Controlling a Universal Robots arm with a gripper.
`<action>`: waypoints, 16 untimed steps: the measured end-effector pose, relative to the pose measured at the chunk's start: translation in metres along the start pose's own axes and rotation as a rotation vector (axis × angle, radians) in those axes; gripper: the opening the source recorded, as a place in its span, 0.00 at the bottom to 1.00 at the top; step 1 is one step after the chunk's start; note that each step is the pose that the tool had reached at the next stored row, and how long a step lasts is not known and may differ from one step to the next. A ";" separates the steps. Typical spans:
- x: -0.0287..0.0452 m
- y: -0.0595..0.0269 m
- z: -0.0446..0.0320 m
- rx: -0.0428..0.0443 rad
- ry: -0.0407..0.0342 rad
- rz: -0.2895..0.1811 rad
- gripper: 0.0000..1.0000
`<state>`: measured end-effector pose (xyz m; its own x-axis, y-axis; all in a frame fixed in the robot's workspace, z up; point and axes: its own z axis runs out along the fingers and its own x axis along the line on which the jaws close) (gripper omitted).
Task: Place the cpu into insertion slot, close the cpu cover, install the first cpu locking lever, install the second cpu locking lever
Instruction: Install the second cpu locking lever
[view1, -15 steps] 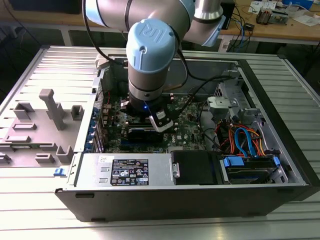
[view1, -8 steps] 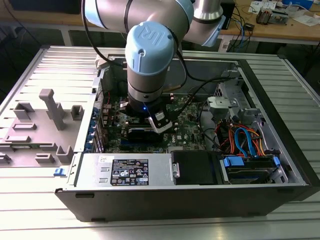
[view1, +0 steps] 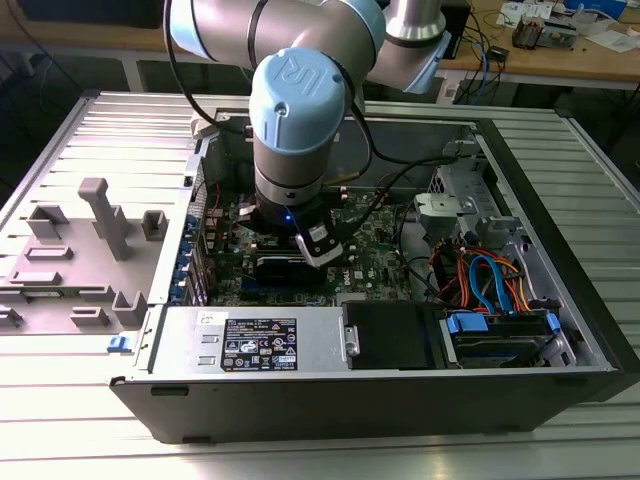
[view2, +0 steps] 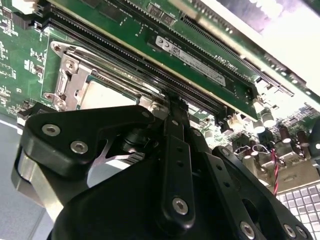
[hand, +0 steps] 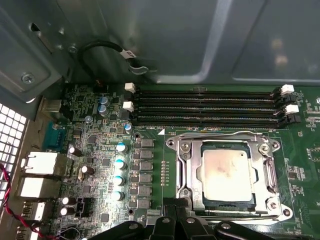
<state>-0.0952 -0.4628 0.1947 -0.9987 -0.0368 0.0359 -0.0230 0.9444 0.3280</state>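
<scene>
Over the open computer case (view1: 400, 300) on the table (view1: 90, 440), in the exterior view, the arm (view1: 295, 110) is reaching down at a slant onto the green motherboard (view1: 375, 235), its wrist covering the insertion slot from this side.

Beside the insertion slot (view2: 75, 85), in the second wrist view, the claw (view2: 172, 107) is sitting with its dark linkage low at the socket's corner nearest the memory slots (view2: 150, 75); the claw is clenched on nothing. A pale patch of the cpu (view2: 107, 97) is showing inside the silver rim.

Within the insertion slot (hand: 181, 172), in the first wrist view, the cpu (hand: 226, 172) is lying flat and square, and the cpu cover (hand: 272, 175) is framing it, apparently lowered over the chip. A thin wire lever (hand: 220, 133) is running along the socket edge nearest the memory slots (hand: 205, 105). The claw's black links (hand: 172, 222) are resting at the opposite socket edge.

Judged from this, a locking-lever step is in hand: doing it well means pressing on the lever alone, keeping it moving along the socket rim until it tucks beneath its retaining hook, and keeping clear of the memory slots.
</scene>
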 end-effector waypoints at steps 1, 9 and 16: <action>0.0001 0.0000 0.0001 0.0002 0.0001 0.000 0.11; 0.0004 -0.0006 -0.0022 0.0002 0.0001 0.000 0.11; 0.0005 -0.0011 0.0017 -0.0008 -0.0006 0.000 0.11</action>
<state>-0.0957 -0.4634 0.1928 -0.9987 -0.0369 0.0353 -0.0233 0.9441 0.3287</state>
